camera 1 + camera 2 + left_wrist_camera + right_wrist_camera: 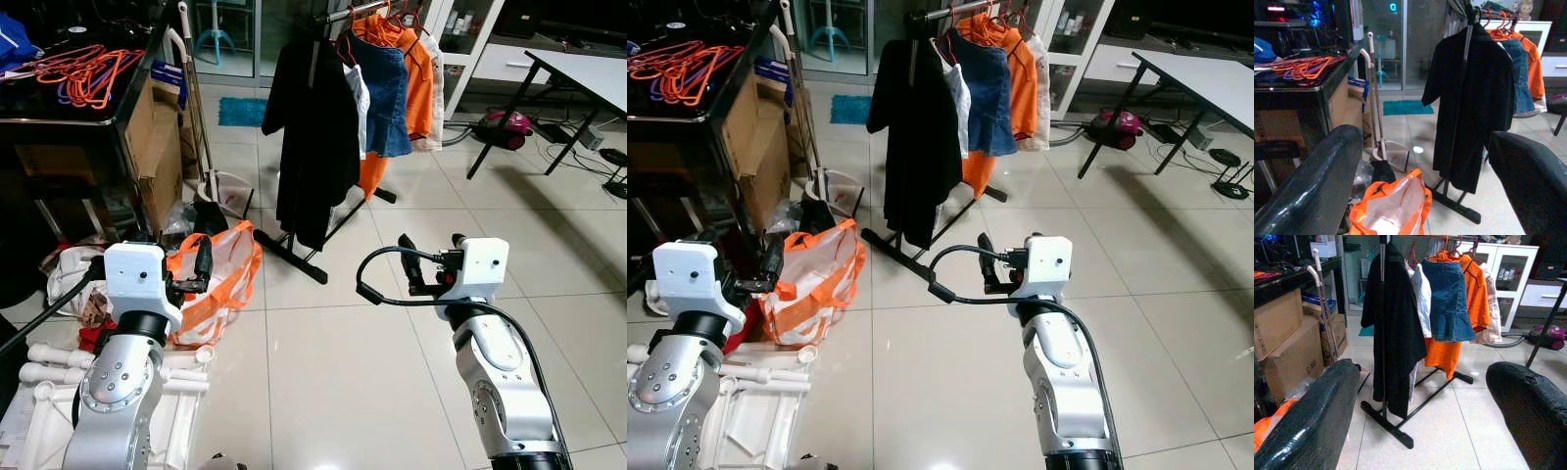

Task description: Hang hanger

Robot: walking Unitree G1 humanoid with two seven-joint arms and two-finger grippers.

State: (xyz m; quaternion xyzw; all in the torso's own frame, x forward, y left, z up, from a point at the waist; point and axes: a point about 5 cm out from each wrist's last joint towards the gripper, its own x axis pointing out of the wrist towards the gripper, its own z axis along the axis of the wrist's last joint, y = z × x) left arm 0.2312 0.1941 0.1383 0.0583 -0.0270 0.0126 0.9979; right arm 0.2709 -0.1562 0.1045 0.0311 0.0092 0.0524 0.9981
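Several orange and purple hangers (88, 73) lie in a heap on the black table (59, 113) at the far left. A black clothes rack (294, 250) stands ahead of me, holding a black garment (313, 127), a denim skirt (387, 88) and an orange top (419, 78) on red hangers. My left gripper (199, 266) is open and empty, low at the left above an orange-and-clear bag (223, 279). My right gripper (431, 247) is open and empty too, pointing at the rack from over the tiled floor. Both wrist views show black fingers (1312, 186) (1308, 416) wide apart.
Cardboard boxes (157, 147) sit under the black table, with a broom and dustpan (201, 127) leaning beside them. White plastic parts (39, 392) lie at my lower left. A white table (588, 73) and a pink vacuum cleaner (505, 125) stand at the right.
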